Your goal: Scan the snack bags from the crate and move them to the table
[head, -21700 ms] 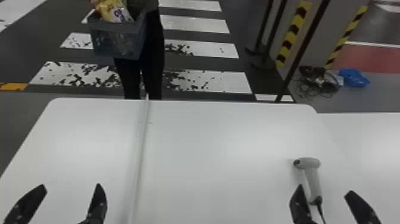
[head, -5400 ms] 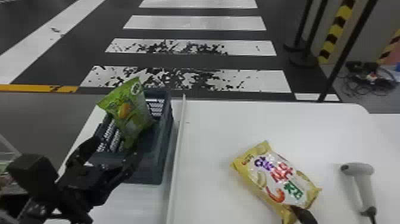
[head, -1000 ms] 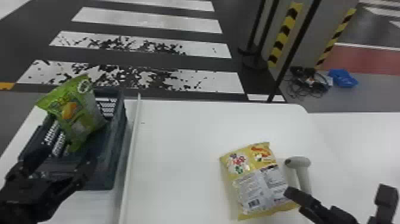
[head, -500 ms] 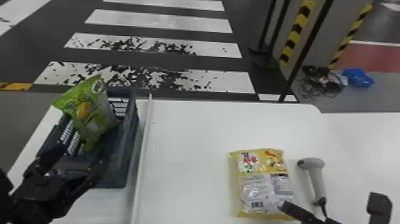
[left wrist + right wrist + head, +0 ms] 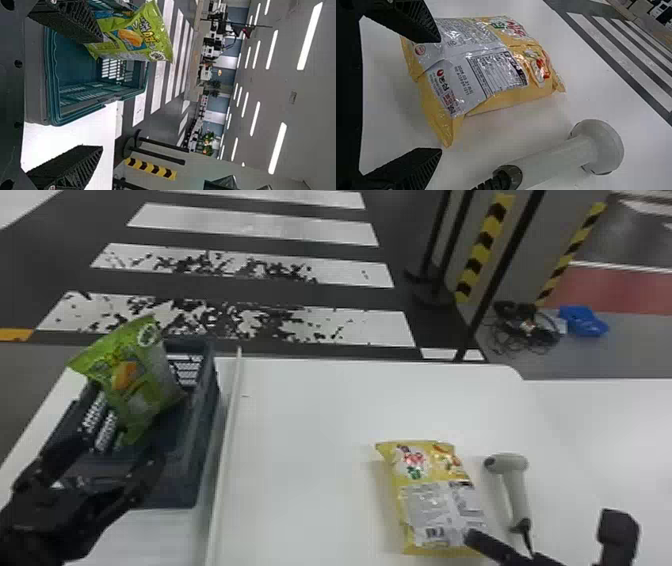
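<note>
A white rectangular table (image 5: 310,405) with a rounded far right corner carries a dark blue-green plastic crate (image 5: 200,450) near its left edge. Inside, a shiny green snack bag (image 5: 140,385) stands tilted, its top above the rim. The left gripper (image 5: 120,452) is spread at the crate's near side. A thin white raised strip (image 5: 227,440) runs front to back just beside the crate. To its right, a broad bare stretch reaches a yellow snack bag (image 5: 435,495), lying flat, pale printed panel up. The right gripper (image 5: 545,527) is spread near its near right corner; contact is unclear. A light grey handheld scanner (image 5: 517,490) lies just right of that bag.
</note>
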### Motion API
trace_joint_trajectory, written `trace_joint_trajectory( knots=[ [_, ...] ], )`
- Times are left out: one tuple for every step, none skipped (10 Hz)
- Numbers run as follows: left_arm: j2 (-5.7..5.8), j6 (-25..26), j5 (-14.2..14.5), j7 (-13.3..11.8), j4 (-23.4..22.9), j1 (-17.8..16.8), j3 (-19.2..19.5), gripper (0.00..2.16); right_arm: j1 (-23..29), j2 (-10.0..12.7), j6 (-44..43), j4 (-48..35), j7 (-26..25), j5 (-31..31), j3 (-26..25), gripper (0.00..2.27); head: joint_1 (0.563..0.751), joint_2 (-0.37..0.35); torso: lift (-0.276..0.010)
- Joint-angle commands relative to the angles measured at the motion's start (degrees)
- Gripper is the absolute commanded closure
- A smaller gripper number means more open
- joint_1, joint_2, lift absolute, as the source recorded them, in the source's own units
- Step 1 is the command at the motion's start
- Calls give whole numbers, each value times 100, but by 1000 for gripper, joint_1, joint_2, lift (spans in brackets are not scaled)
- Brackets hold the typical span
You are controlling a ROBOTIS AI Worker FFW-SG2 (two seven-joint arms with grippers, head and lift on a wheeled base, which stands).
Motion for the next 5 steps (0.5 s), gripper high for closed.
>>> trace_joint_trajectory(
  knots=[
    [-17, 0, 4, 0, 38, -35, -2, 33, 123, 7, 0, -182, 5, -130, -17, -2, 695, -149, -95],
    [-35, 0, 4, 0, 38, -44, -2, 33, 246, 25, 18, -569, -3, -156, -70, -2, 695, -143, -95],
    [-44, 0, 4, 0, 38, -44, -11, 33, 326, 33, 88, -1035, -100, -261, -140, 70, 695, -140, -95],
    [-44, 0, 4, 0, 29, -52, -11, 33, 369, 42, 123, -1439, -170, -261, -184, 147, 695, -139, -95],
    [-44, 0, 4, 0, 38, -52, -11, 33, 378, 33, 70, -1659, -170, -182, -167, 316, 695, -138, -95]
  ],
)
